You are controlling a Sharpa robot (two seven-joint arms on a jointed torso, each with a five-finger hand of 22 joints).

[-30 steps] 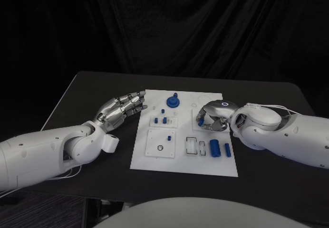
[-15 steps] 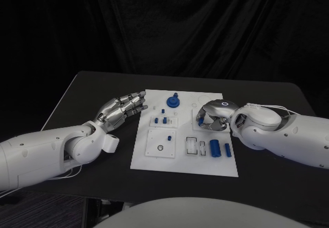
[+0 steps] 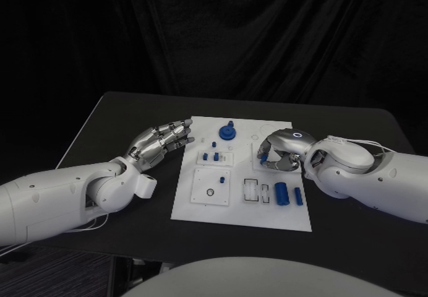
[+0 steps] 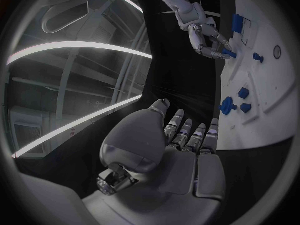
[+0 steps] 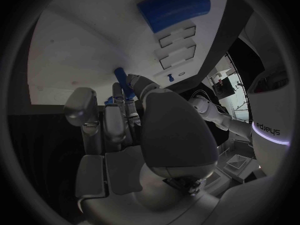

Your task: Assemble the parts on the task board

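The task board lies flat in the middle of the black counter, its long sides running from the near edge toward the far edge. On it, near its far edge, stands a blue round knob part; just nearer than that sit a few small blue pegs in a white block. Toward the board's near right corner lie a large blue cylinder and a slimmer blue pin side by side, beside two white slotted holders. A white square with a small ring sits toward the near left of the board.

The right hand is over the board's right side, near its far right corner, fingers curled down and closed on a small blue part; the right wrist view shows the fingertips pinching this blue piece against the white board surface. The left wrist view shows the same pinch from across the board.

The left hand rests off the board, beside its left edge toward the far left corner, fingers stretched out and apart, grasping nothing
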